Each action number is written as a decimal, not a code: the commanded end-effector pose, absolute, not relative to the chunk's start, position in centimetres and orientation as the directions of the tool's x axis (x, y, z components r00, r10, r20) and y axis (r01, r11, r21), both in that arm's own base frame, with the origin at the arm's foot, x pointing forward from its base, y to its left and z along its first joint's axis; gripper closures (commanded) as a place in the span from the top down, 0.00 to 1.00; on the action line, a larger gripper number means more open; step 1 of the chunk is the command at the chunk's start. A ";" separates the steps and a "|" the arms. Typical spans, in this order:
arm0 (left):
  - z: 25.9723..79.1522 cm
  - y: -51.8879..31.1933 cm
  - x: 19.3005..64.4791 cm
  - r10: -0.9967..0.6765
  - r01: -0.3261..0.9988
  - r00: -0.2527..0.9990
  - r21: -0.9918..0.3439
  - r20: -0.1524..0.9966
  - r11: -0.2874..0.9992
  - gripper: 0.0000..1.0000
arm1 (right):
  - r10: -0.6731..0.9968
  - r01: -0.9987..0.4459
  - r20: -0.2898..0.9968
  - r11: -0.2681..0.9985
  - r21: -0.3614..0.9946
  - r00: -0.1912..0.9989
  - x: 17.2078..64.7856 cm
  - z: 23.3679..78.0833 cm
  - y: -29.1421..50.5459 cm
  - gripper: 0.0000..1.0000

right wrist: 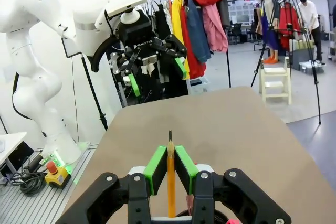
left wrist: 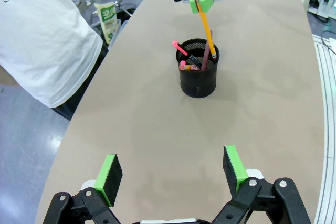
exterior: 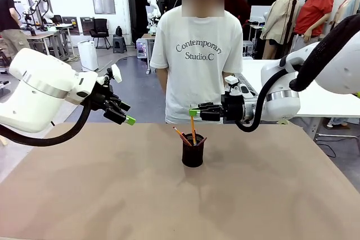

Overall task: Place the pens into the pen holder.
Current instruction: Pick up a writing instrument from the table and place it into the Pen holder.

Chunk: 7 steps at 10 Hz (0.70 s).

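Front view: right gripper point(exterior: 195, 112) reaches in level from the right, clamped on the top of the yellow-orange pencil point(exterior: 193, 129), whose lower end stands in the pen holder point(exterior: 192, 153) mid-table point(exterior: 84, 195). Left gripper point(exterior: 127, 114) hangs spread wide, holding nothing, well left of the holder.

Left wrist view: several pens in the mesh cup, among them a pinkish-red pencil point(left wrist: 182, 49), black pen point(left wrist: 189, 61), yellow one.

Right wrist view: green pads point(right wrist: 155, 168) pinch the pencil.

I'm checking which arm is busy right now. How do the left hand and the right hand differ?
The left hand is open and holds nothing; the right hand is shut on the yellow-orange pencil. The left hand hangs off to one side of the pen holder; the right hand sits above it. Both have green pads.
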<state>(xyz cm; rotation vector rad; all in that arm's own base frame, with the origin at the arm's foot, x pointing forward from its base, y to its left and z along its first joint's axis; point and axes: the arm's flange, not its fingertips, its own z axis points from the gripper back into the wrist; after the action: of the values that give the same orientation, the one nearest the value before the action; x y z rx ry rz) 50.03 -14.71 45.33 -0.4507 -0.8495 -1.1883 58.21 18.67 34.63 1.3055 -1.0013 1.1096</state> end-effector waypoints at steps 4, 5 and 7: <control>45.5 -14.6 50.0 -0.620 0.931 0.132 0.119 0.773 0.346 1.00 | 0.077 -0.967 0.968 -0.070 0.245 0.240 58.3 33.8 19.0 0.00; 45.5 -14.6 50.0 -0.620 0.931 0.132 0.119 0.773 0.346 1.00 | 0.073 -0.966 0.966 -0.060 0.250 0.246 58.5 33.7 18.9 0.00; 45.5 -14.6 50.0 -0.620 0.931 0.132 0.119 0.773 0.346 1.00 | 0.053 -0.973 0.973 -0.049 0.226 0.224 58.1 33.6 18.8 0.00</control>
<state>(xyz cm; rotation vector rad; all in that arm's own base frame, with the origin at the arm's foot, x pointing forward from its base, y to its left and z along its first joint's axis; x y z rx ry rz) 50.03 -14.71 45.33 -0.4507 -0.8494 -1.1883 58.20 18.74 33.41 1.3153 -0.9756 1.0927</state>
